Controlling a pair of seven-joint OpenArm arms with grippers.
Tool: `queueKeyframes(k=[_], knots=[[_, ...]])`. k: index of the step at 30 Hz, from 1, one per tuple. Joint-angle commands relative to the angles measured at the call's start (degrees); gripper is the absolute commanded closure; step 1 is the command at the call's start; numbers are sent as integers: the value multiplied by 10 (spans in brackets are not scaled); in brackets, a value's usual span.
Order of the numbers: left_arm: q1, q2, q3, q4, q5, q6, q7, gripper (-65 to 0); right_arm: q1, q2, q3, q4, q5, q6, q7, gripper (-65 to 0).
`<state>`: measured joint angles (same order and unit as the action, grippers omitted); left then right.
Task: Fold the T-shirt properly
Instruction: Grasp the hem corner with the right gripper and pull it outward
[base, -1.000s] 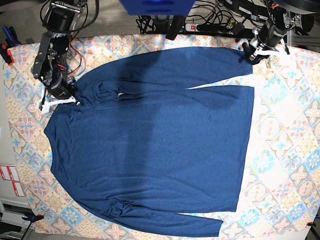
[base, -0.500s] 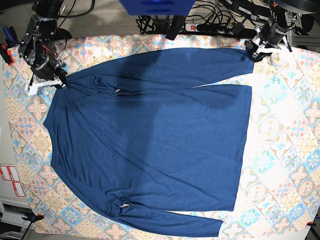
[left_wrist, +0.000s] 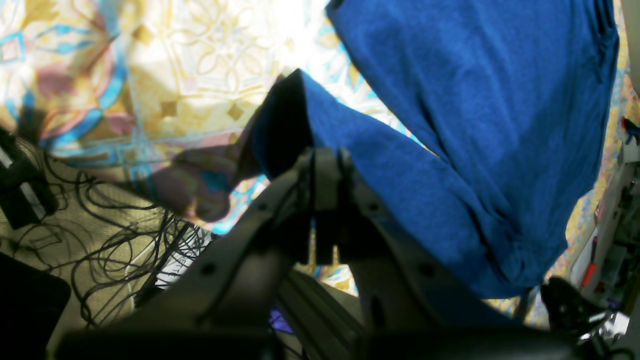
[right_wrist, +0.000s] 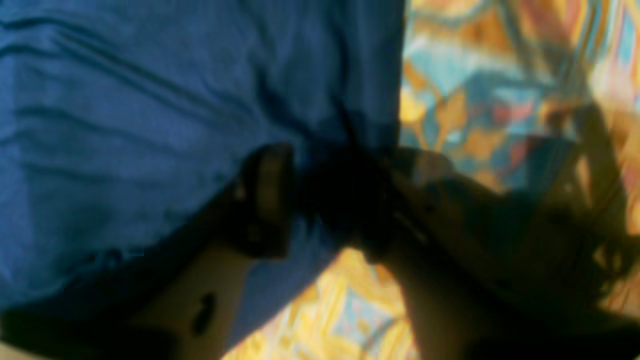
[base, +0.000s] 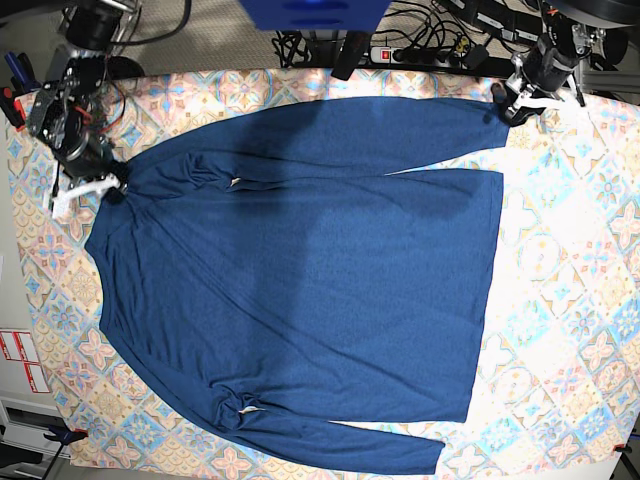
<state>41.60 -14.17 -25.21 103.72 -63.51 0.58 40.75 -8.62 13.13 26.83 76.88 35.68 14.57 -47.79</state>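
Note:
The navy long-sleeved T-shirt (base: 300, 270) lies spread flat on the patterned tablecloth (base: 570, 300), collar end to the left in the base view. One sleeve runs along the far edge, the other along the near edge. My left gripper (base: 512, 103) is at the far right, shut on the far sleeve's cuff (left_wrist: 285, 125); its fingers (left_wrist: 325, 165) are pressed together. My right gripper (base: 100, 188) is at the shirt's far-left shoulder. In the blurred right wrist view its jaws (right_wrist: 340, 167) stand apart, with dark bunched fabric (right_wrist: 125, 100) between them.
Cables and a power strip (base: 430, 50) lie beyond the table's far edge, beside a blue object (base: 310, 12). Tangled wires (left_wrist: 125, 240) show under the left wrist. Bare tablecloth runs along the right side. Red-and-white labels (base: 20, 360) sit off the left edge.
My right gripper has dragged the shoulder out to the left, flattening that corner, and its jaws have parted. My left gripper has kept holding the cuff in the same place.

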Motion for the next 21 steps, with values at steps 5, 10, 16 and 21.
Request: queueKeyframes(k=[5,10,16,21], knots=[[5,-4,-3,8,-6,-5,-5,0,24,10,6,-26,-7,2,11,-290],[4,-4,-3,8,-6,-5,-5,0,52,10,6,-83,-7,2,11,-291],[3,-4,-3,8,-6,-5,-5,0,61,10,5,-106,-7,2,11,-292],[3,-4,-3,8,-6,-5,-5,0,61,10,5,-107,-7,3,11,-290]])
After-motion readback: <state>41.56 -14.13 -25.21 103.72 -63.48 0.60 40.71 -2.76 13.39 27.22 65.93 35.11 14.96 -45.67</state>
